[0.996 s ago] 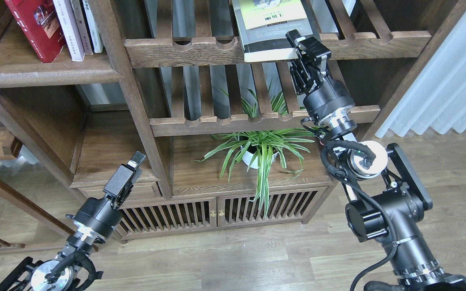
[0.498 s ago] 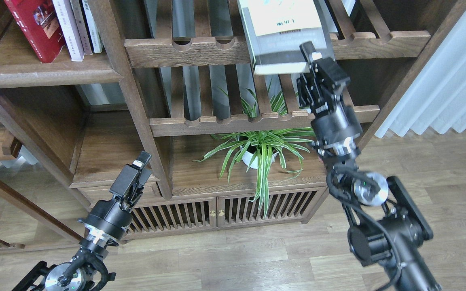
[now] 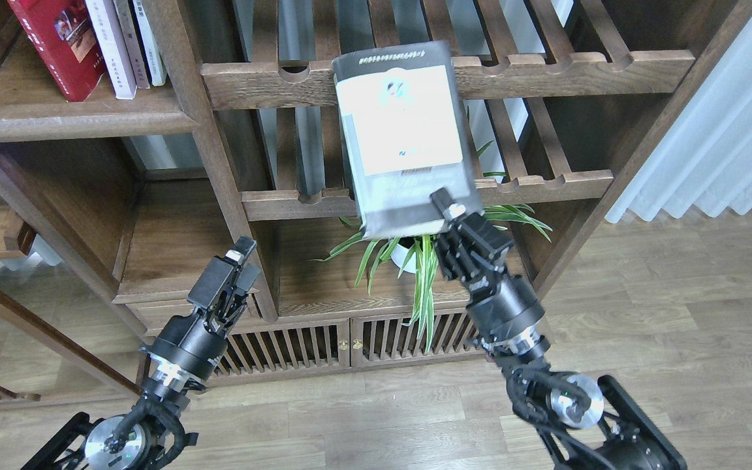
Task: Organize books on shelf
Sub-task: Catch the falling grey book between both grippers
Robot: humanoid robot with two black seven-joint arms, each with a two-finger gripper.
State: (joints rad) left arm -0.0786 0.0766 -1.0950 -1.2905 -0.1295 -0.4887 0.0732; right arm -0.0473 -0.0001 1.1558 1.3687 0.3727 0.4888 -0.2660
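Observation:
My right gripper (image 3: 449, 210) is shut on the lower edge of the thick grey-black book (image 3: 405, 137). It holds the book upright in the air in front of the slatted racks, pale panel facing me. The red book (image 3: 56, 46) and the pale lavender-white book (image 3: 109, 49) stand leaning on the solid dark-brown shelf (image 3: 76, 119) at the top left. My left gripper (image 3: 235, 261) is low by the cabinet's left bay, empty, with its fingers together.
Two slatted racks with notched front rails (image 3: 546, 65) fill the middle bay. A potted spider plant (image 3: 415, 251) stands under them, just behind my right gripper. Two more thin books (image 3: 144, 42) stand beside the lavender one. A white curtain (image 3: 728, 117) hangs at the right.
My right gripper has pulled the grey-black book off the upper rack, down and to the left, and turned it to face me. My left gripper has risen slightly to the right.

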